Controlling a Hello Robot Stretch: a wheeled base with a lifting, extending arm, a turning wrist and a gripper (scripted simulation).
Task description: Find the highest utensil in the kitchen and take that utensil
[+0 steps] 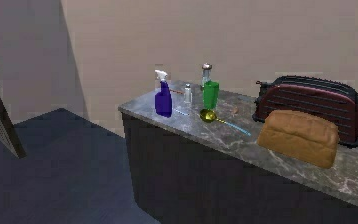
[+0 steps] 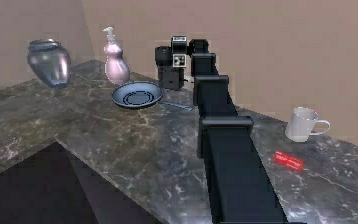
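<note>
In the forward view, a small yellowish bowl-shaped thing with a thin pale handle, like a spoon (image 1: 211, 116), lies on the dark marble counter (image 1: 187, 128) in front of a green cup (image 1: 210, 92). In the arm side view my arm (image 2: 232, 160) reaches out over another stretch of marble counter (image 2: 107, 140). The gripper (image 2: 169, 86) sits at the arm's far end beside a blue frying pan (image 2: 137, 96). With the pan and counter right behind it, I cannot tell whether it holds anything.
The forward view has a purple spray bottle (image 1: 163, 96), a small shaker (image 1: 187, 95), a dark red toaster (image 1: 313, 100) and a bread loaf (image 1: 300, 138). The arm side view has a pink soap dispenser (image 2: 114, 60), a grey vase (image 2: 49, 62), a white mug (image 2: 305, 124) and a small red thing (image 2: 288, 159).
</note>
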